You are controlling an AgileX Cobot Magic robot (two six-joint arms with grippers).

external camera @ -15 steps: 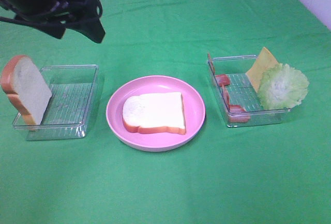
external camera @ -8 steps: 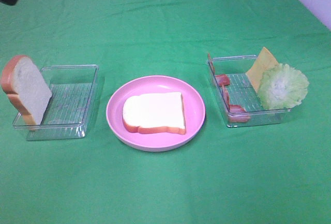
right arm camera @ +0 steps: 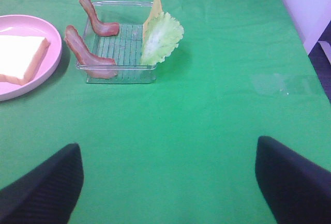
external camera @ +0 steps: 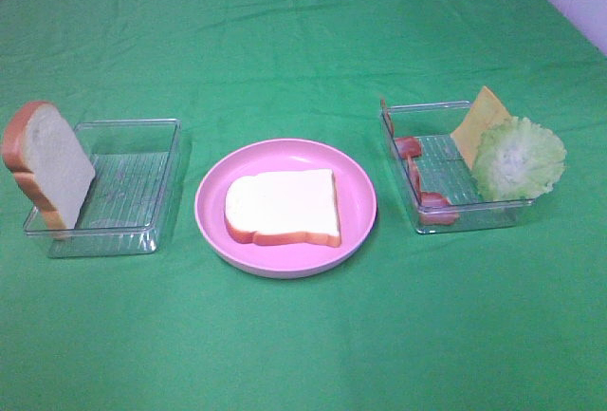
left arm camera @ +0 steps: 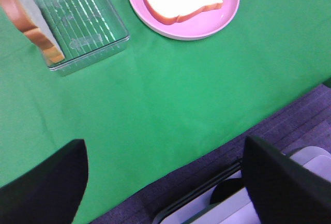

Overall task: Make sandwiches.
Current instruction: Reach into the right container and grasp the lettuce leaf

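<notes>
One white bread slice [external camera: 283, 207] with orange-brown crust lies flat on the round pink plate [external camera: 361, 193]. A second slice [external camera: 47, 164] leans upright against the left clear tray [external camera: 128, 188]. The right clear tray [external camera: 446, 216] holds bacon strips [external camera: 418, 178], a yellow cheese square [external camera: 479, 115] and pale green lettuce [external camera: 518, 159]. Neither gripper shows in the exterior view. My left gripper [left arm camera: 165, 188] is open and empty above the table's front edge, short of the plate [left arm camera: 227, 12]. My right gripper [right arm camera: 165, 182] is open and empty, short of the bacon [right arm camera: 85, 50] and lettuce [right arm camera: 160, 38].
A green cloth [external camera: 303, 335] covers the table. The table's front edge and purple floor [left arm camera: 217, 157] show in the left wrist view, with a grey-white object [left arm camera: 310, 167] below. Purple floor shows past the table's right edge.
The left arm, at the top left of the exterior view a second ago, has drawn back out of that view. The bread, plate and trays have not moved.
</notes>
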